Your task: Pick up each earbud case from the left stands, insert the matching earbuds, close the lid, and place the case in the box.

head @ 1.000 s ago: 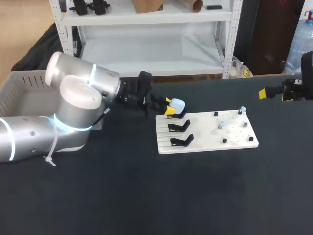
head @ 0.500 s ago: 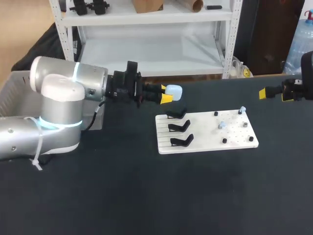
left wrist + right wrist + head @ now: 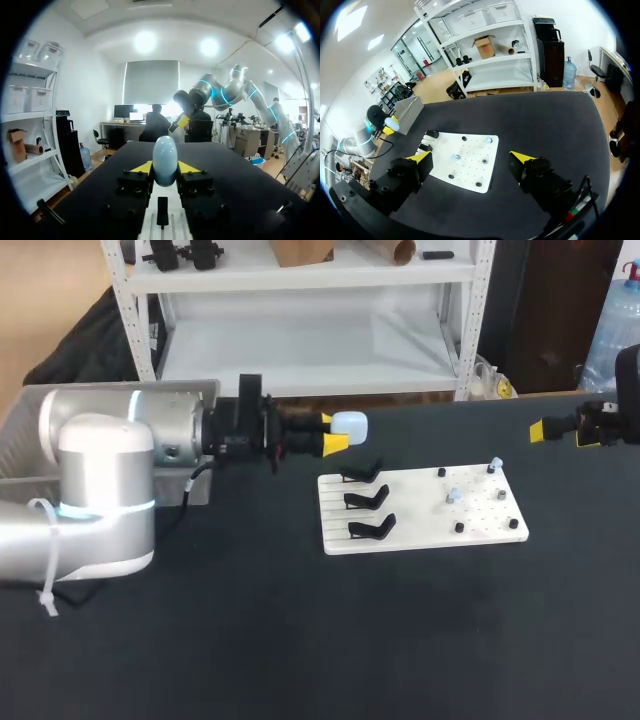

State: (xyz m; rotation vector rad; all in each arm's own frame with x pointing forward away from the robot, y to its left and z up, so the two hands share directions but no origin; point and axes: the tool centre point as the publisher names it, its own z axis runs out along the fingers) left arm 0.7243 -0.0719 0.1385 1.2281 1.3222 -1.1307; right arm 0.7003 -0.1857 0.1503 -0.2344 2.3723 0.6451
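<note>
My left gripper [image 3: 334, 432] is shut on a pale blue earbud case [image 3: 351, 424], held in the air above and to the left of the white board [image 3: 420, 512]. In the left wrist view the case [image 3: 165, 160] stands upright between the yellow tips of that gripper [image 3: 165, 169]. All three black stands [image 3: 366, 499] on the board's left side are bare. Two pale earbuds [image 3: 453, 496] sit on pegs on its right side. My right gripper [image 3: 560, 431] hangs open at the table's far right, away from the board [image 3: 470, 150], with nothing between its fingers [image 3: 522, 157].
A grey box [image 3: 40, 425] stands at the table's left edge behind my left arm; it also shows in the right wrist view as the grey box [image 3: 410, 111]. Small black pegs [image 3: 459, 527] dot the board's right half.
My left gripper lifted the case off the rear stand, drew back to the left and upward, and swung level. The right arm stayed still.
</note>
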